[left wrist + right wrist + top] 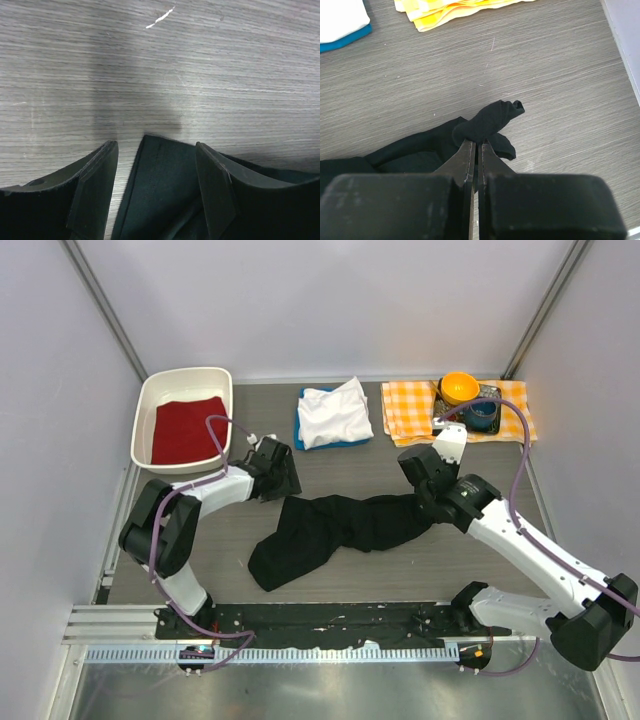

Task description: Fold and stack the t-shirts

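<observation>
1. Top external: high above the near edge of the tabletop (350, 470), looking down and forward over all of it to the far edge.
2. Left wrist: very near the tabletop, looking past the left fingers (95, 190) at the black t-shirt (160, 190).
3. Right wrist: low, facing the far edge past the right fingers (462, 165). It shares the black t-shirt, white t-shirt (340, 15) and checked cloth (450, 10) with the top view.

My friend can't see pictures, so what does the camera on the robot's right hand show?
The right gripper is shut, pinching a bunched end of the black t-shirt, which trails left across the table. Along the top edge sit a white t-shirt on a blue t-shirt and a checked cloth.
</observation>
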`<state>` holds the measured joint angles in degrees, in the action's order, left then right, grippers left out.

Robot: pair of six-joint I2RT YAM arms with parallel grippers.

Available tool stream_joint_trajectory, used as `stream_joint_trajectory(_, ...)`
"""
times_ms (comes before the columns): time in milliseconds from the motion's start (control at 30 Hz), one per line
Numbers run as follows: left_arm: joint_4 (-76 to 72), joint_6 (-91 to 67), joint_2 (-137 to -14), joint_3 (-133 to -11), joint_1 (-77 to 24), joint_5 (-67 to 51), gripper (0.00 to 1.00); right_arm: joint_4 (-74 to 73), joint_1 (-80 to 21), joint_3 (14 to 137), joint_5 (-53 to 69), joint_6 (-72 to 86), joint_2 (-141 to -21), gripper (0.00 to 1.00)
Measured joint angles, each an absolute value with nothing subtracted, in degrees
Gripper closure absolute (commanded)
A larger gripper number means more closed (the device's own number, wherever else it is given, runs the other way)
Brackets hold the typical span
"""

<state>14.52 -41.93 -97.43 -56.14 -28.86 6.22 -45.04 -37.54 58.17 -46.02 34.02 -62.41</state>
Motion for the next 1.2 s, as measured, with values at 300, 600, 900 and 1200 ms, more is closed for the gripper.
stream_joint_trajectory(300,18.3,-40.8,-98.9,-58.2,-29.3,4.2,0.39,-43.7,-36.9,56.9,-44.8,33.6,-62.8,0.99)
stream_joint_trajectory(600,24.8,-37.8,-103.1,-64.2,-31.0,7.3,0.42,-43.2,-36.6,56.6,-43.5,33.5,-62.0,0.99)
stream_joint_trajectory(900,31.3,-35.4,-107.6,-70.1,-34.7,13.7,0.44,-42.9,-36.5,55.1,-42.8,33.5,-58.7,0.99)
stream_joint_trajectory(1200,31.8,-36.1,-108.9,-71.6,-36.6,15.8,0.82,-42.8,-36.5,52.7,-41.6,33.5,-54.9,0.99)
